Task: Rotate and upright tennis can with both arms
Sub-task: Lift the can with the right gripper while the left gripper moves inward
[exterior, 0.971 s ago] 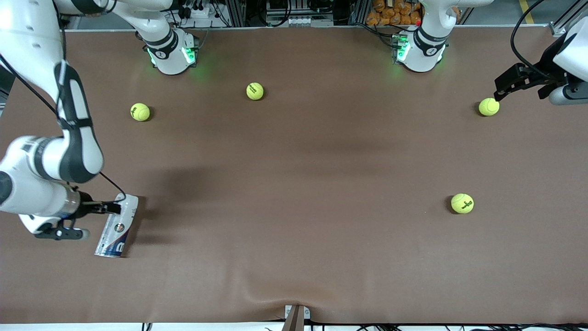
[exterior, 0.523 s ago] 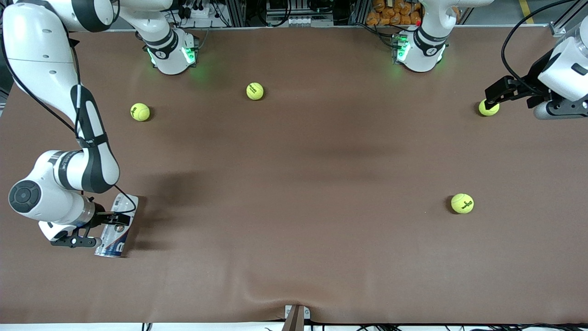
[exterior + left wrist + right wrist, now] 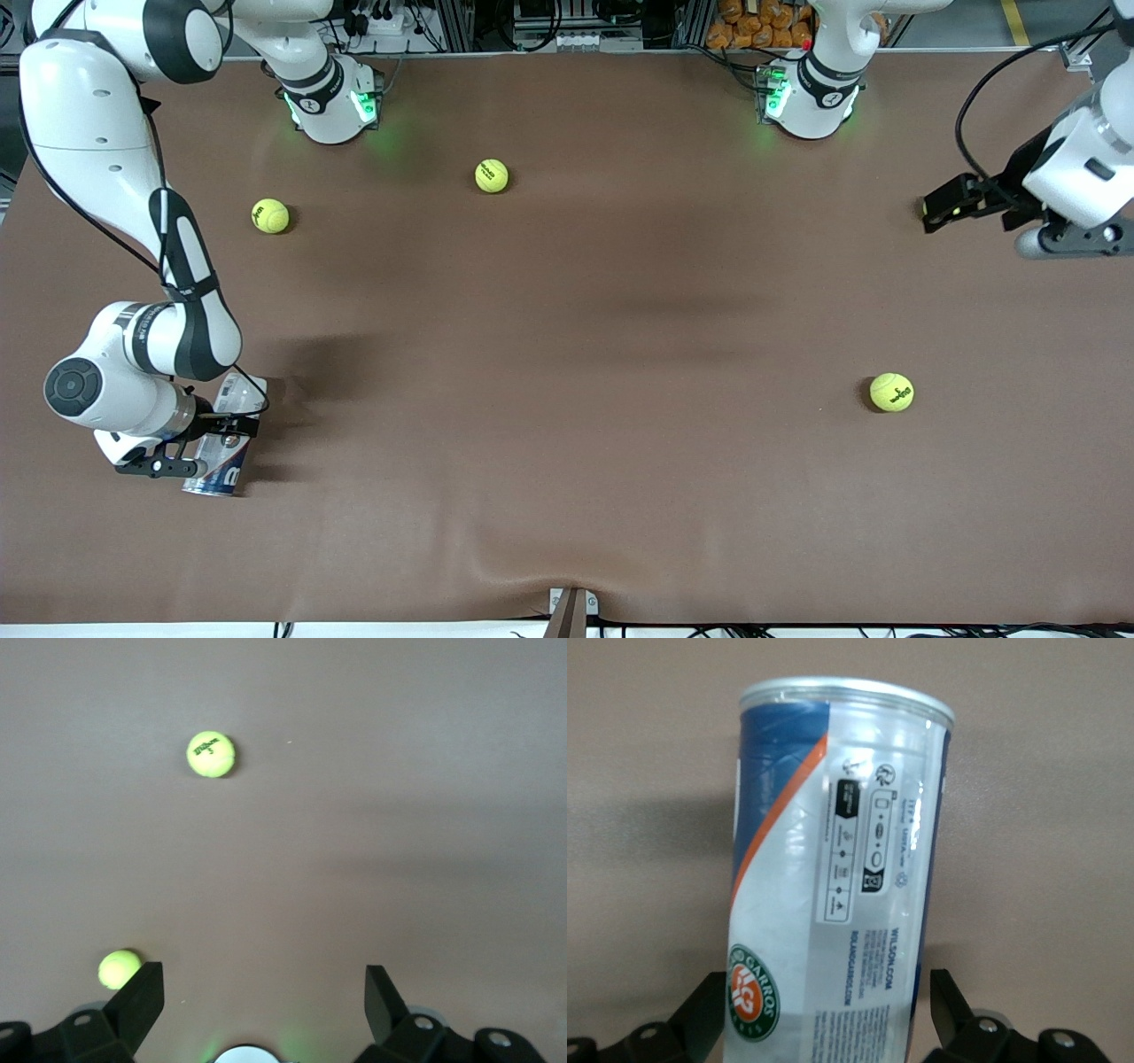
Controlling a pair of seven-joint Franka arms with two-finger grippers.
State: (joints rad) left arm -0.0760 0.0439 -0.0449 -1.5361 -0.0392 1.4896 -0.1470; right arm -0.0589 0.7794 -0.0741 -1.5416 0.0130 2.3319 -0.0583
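**Tennis can lying flat, right gripper set astride it, grasp not yet made**

Item 1, tennis can (image 3: 227, 438): clear-walled cylinder with blue, white and orange label, lying on its side on the brown table mat (image 3: 567, 354) at the right arm's end, close to the front camera's edge. Silvery rim (image 3: 846, 696) at one end. Not upright.

Item 2, right gripper (image 3: 217, 427): low over the can's mid-length. In the right wrist view its fingers (image 3: 950, 997) stand wide apart, one on each side of the can body; whether either pad touches the wall cannot be told. No squeeze is visible.

Item 3, left gripper (image 3: 941, 211): at the left arm's end of the table, fingers (image 3: 142, 997) spread wide and holding nothing. It is over a tennis ball (image 3: 119, 968), which the front view all but hides.

Item 4, loose tennis balls: one (image 3: 891, 392) nearer the front camera toward the left arm's end; two more (image 3: 270, 215) (image 3: 492, 175) nearer the arm bases.

Step in hand, as judged: first grasp of the can by the right arm. Rotation and uprighting not begun.

Next move calls for: closing squarely across the can's width, gently, since the thin wall may dent or roll away; then the left arm, well apart from it, must come across to share the turn.
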